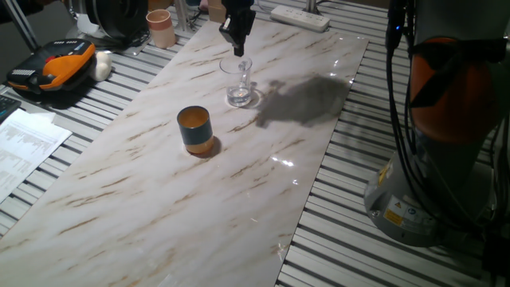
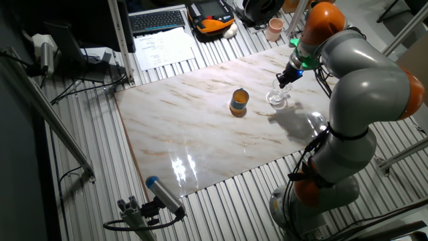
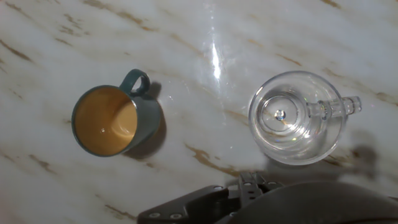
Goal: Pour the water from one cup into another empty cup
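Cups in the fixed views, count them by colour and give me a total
Clear glass cup: 1
Teal cup with orange inside: 1
Pinkish-beige cup, off the marble board at the back: 1
Total: 3 cups

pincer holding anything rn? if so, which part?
Nothing held. The pincer hangs above the glass cup, clear of it; the cup stands on the table. It is shut.

marble-look board | slatted metal table | glare
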`<state>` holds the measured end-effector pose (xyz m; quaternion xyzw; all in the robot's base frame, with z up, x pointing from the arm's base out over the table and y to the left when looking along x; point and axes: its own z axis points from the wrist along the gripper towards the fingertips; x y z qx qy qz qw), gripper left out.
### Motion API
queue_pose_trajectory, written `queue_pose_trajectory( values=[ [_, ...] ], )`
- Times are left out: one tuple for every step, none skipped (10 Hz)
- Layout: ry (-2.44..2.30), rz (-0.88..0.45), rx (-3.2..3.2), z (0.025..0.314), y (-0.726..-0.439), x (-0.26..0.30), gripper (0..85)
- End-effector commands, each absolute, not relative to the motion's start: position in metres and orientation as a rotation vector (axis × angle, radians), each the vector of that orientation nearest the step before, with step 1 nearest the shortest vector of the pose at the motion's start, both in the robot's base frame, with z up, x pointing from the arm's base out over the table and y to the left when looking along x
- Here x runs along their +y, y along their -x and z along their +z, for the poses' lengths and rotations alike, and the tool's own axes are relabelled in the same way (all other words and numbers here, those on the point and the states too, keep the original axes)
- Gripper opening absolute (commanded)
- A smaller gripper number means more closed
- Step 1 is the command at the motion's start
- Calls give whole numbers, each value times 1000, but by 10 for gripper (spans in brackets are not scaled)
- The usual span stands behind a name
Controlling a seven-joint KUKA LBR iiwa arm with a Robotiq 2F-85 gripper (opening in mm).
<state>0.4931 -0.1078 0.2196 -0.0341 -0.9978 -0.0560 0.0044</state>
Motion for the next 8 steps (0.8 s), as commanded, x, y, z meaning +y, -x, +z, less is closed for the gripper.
queue_pose_trajectory(
  values=[
    [130, -155, -3122, 219, -494, -107, 0],
    [149, -136, -3121, 218, -497, -105, 0],
    [173, -146, -3103, 220, -501, -101, 0],
    [174, -180, -3092, 221, -502, -100, 0],
    [175, -223, -3086, 220, -504, -99, 0],
    [173, -227, -3088, 222, -505, -97, 0],
    [175, -227, -3086, 222, -505, -97, 0],
    [174, -237, -3076, 222, -505, -97, 0]
  ],
)
